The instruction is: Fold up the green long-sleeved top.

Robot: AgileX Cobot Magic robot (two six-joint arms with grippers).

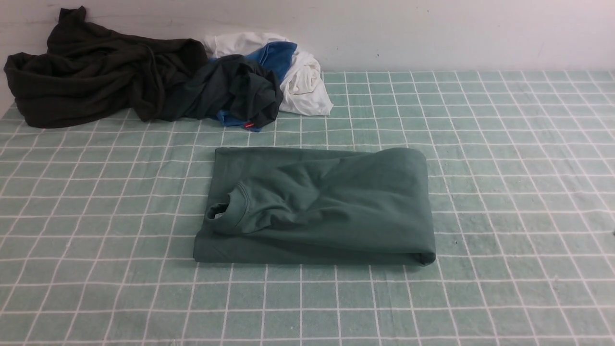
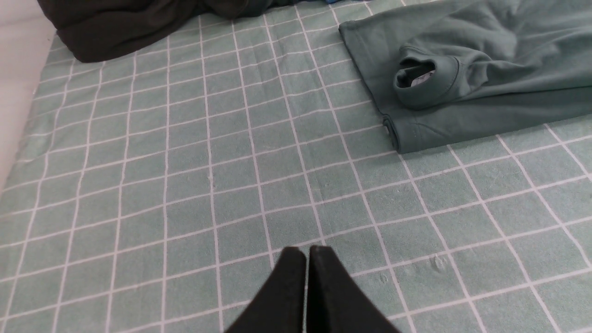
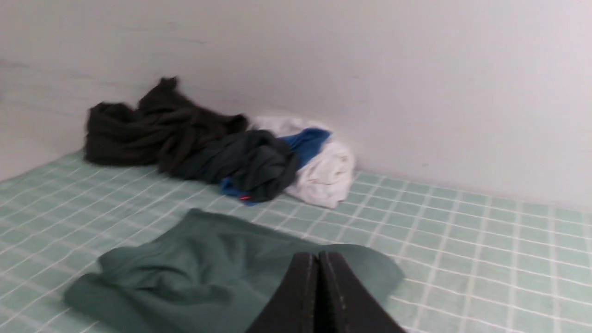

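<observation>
Top (image 2: 467,78) lies folded — apart from left pincer (image 2: 307,252).

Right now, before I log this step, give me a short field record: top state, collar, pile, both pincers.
top: green long-sleeved top folded into a rectangle, flat on the checked cloth
collar: showing at its left end
pile: dark, blue and white garments bunched at the back left, apart from it
left pincer: shut, empty
right pincer: shut, empty

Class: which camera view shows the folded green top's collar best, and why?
The left wrist view: the collar is close and sharp on the green top. The front view shows it smaller; the right wrist view is blurred, collar indistinct.
</observation>
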